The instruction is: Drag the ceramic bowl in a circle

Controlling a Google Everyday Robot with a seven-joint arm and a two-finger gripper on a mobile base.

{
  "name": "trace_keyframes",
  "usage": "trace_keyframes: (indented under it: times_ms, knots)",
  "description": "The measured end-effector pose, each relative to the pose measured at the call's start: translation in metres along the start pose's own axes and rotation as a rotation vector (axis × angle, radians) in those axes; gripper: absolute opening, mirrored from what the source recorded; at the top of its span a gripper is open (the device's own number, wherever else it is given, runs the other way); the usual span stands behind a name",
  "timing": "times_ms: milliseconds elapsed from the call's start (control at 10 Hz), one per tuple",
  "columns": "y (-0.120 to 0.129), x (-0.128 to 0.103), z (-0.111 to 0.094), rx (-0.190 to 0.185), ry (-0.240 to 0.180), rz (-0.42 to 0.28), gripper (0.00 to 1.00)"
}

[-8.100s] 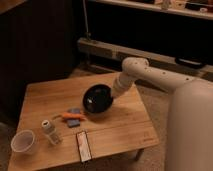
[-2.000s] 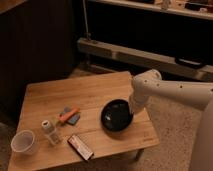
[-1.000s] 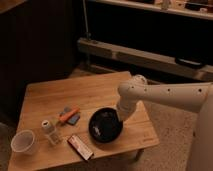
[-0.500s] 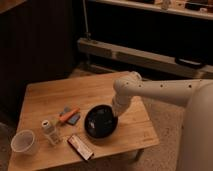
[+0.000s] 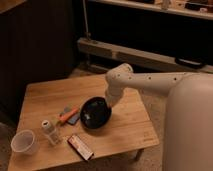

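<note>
The gripper [image 5: 110,103] sits at the right rim of the ceramic bowl [image 5: 94,115], mid counter [image 5: 127,131]; whether it grips, I cannot tell. I'd judge the circle underway, not closed.

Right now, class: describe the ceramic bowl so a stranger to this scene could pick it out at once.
Find the low wooden table; near its middle, under the robot's white arm, sits the ceramic bowl, the hand at its rim. It is wide, shallow, glossy black and the largest item there, unlike the small white cup at the near left corner.
</note>
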Motion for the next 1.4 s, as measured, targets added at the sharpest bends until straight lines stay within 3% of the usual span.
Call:
trace_keyframes:
  times_ms: [200, 500, 1000, 1400]
  knots:
    - [-0.006, -0.013, 0.011, 0.005, 0.005, 0.008, 0.00]
    - [-0.038, -0.015, 0.022, 0.038, 0.026, 0.071, 0.00]
    - [-0.115, 0.034, 0.026, 0.090, 0.071, 0.251, 0.00]
    - [-0.149, 0.083, 0.021, 0.139, 0.081, 0.358, 0.00]
